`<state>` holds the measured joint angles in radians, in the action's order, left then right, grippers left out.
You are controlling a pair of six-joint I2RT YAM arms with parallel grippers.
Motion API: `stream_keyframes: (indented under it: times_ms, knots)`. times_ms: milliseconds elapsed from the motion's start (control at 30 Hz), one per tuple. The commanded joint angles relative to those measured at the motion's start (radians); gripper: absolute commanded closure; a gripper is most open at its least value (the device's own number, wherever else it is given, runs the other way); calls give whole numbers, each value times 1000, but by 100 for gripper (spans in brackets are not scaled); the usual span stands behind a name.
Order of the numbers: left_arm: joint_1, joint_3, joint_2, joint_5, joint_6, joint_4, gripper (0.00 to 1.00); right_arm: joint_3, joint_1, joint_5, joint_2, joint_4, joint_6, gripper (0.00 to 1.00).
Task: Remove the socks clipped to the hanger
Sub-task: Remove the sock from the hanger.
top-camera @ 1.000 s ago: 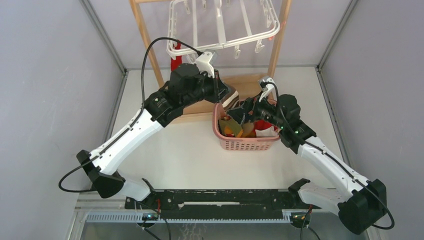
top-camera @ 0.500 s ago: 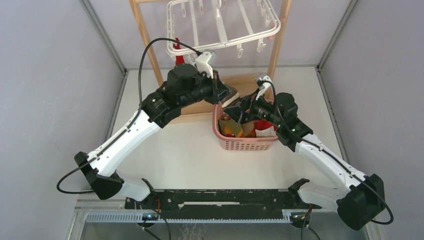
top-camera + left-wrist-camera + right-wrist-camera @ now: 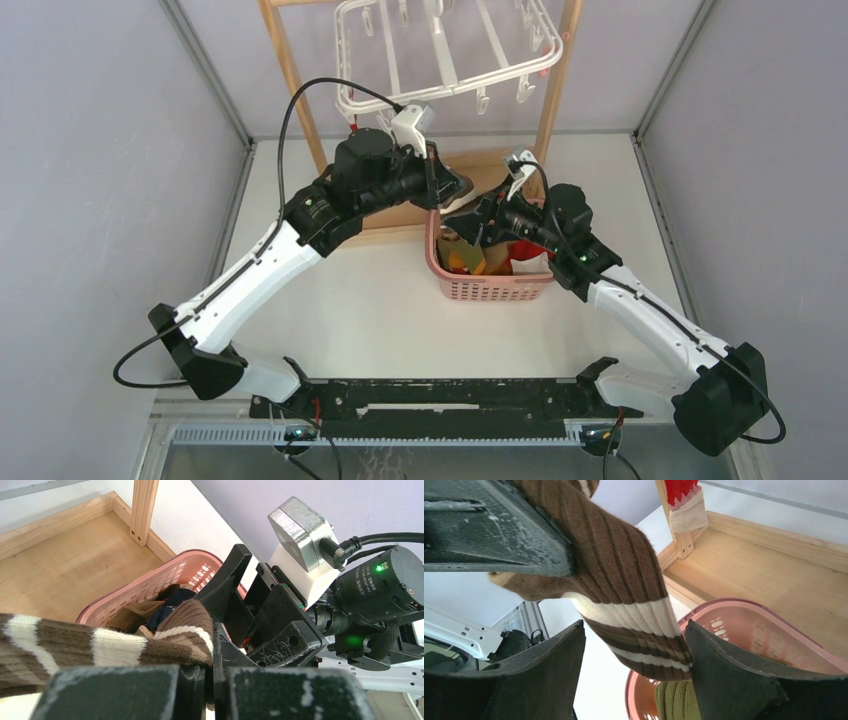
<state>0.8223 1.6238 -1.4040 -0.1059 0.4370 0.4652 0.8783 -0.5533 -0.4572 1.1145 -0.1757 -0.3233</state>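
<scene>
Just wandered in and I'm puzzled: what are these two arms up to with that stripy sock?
The left gripper is pinching a brown-and-cream striped sock and holding it above the pink basket, which already has several socks in it. The right gripper is open, its fingers either side of the sock's dangling end, not gripping it. A red sock hangs below a corner of the white hanger.

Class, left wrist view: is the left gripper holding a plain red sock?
No, the left gripper clamps a brown sock with white stripes.
</scene>
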Motion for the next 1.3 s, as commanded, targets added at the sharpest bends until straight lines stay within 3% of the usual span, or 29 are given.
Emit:
stream_keyframes:
  times_ms: [0,333,467,667,733,833,1267]
  knots:
    - [-6,-26,33,-24,17,-60,100,45,-12,-31,-7,-51,1,22]
    - [-9,-61,37,-25,23,-79,100,45,-24,-49,-2,-49,-3,39]
    - [-13,-85,45,-25,24,-81,98,58,-30,-48,0,-13,4,55]
    - [-23,-126,65,-33,29,-95,83,60,-41,-38,5,16,1,71]
    - [-25,-134,73,-36,27,-96,78,60,-44,-34,12,20,1,88]
    - [-30,-146,82,-35,22,-93,72,60,-46,-23,19,29,-3,100]
    - [-74,-291,241,-20,-5,-47,46,60,-12,-26,32,120,-31,100]
